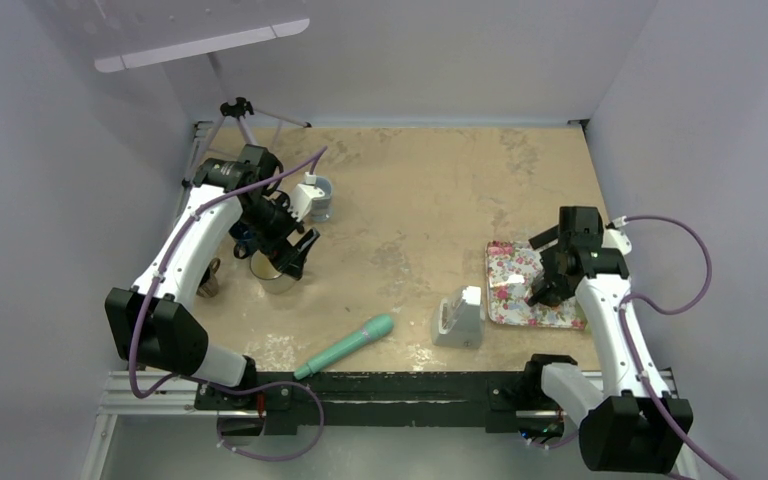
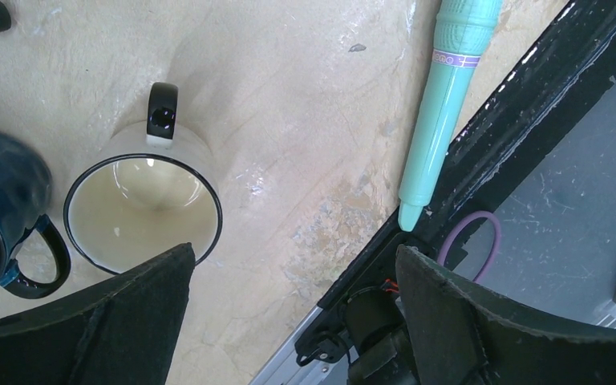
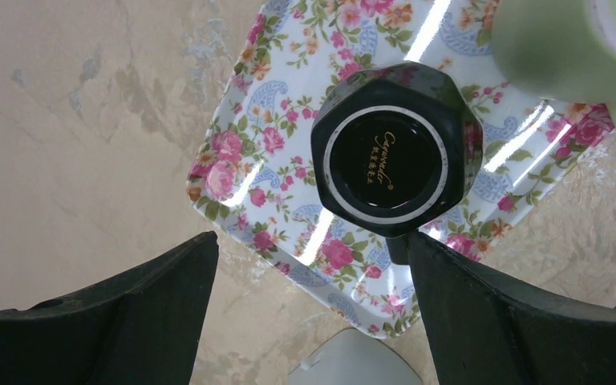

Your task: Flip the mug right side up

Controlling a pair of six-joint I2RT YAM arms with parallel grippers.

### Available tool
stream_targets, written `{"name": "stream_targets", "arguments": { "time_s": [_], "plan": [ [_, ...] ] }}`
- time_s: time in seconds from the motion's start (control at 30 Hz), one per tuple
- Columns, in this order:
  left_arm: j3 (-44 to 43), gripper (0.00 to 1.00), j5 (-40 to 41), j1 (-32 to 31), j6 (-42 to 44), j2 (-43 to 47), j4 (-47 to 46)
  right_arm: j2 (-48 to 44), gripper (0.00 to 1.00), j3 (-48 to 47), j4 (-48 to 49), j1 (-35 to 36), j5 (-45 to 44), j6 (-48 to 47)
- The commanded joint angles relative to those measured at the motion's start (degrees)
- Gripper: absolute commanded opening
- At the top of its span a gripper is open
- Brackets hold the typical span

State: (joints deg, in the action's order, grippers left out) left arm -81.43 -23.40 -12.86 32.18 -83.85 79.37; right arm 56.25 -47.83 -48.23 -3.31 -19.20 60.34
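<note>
While the left gripper [image 2: 293,257] hangs open well away from the floral tray [image 3: 241,160], the right gripper [image 3: 309,257] hovers, jaws spread and empty, above the black mug [image 3: 397,156], which stands base-up on that tray, its axis apparently vertical and just off the gripper's centre.

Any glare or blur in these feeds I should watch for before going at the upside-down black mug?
Right wrist: white glare streaks cross the floral tray, the black mug itself is sharp, a green mug top right is cut off by the frame but reasonably clear. Left wrist: the dark blue mug at the left edge is soft. Top external: the light panel is not blown out.
</note>
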Motion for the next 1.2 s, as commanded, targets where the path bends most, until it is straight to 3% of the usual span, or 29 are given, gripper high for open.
{"name": "stream_targets", "arguments": {
  "time_s": [0.0, 0.1, 0.23, 0.37, 0.5, 1.0, 1.17],
  "plan": [
    [-1.1, 0.99, -1.8, 0.4, 0.6, 0.6, -0.1, -0.7, 0.91, 0.1, 3.0, 1.5, 2.6, -3.4],
    [-1.1, 0.99, -2.5, 0.4, 0.7, 0.6, 0.2, 0.1, 0.91, -0.4, -0.7, 4.4, -0.8, -3.5],
    [-1.1, 0.99, -3.5, 0.4, 0.8, 0.5, 0.4, 3.3, 0.89, -0.4, -8.1, 13.1, -7.4, 8.5],
    [-1.3, 0.99, -4.4, 0.4, 0.9, 0.4, 0.7, 8.0, 0.84, 2.4, -7.7, 14.0, -7.7, 15.8],
    [-1.4, 0.99, -4.7, 0.4, 1.3, 0.9, 1.1, 9.5, 0.77, 2.9, -9.8, 14.0, -13.7, 22.2],
    [-2.9, 0.99, -6.2, 0.6, 1.5, 0.9, 2.7, 15.2, 0.47, 6.6, -3.1, 13.8, -20.9, 25.5],
    [-3.2, 0.99, -6.2, 0.6, 1.6, 0.8, 3.1, 15.6, 0.28, 8.0, -0.4, 13.1, -21.5, 23.9]
  ]
}}
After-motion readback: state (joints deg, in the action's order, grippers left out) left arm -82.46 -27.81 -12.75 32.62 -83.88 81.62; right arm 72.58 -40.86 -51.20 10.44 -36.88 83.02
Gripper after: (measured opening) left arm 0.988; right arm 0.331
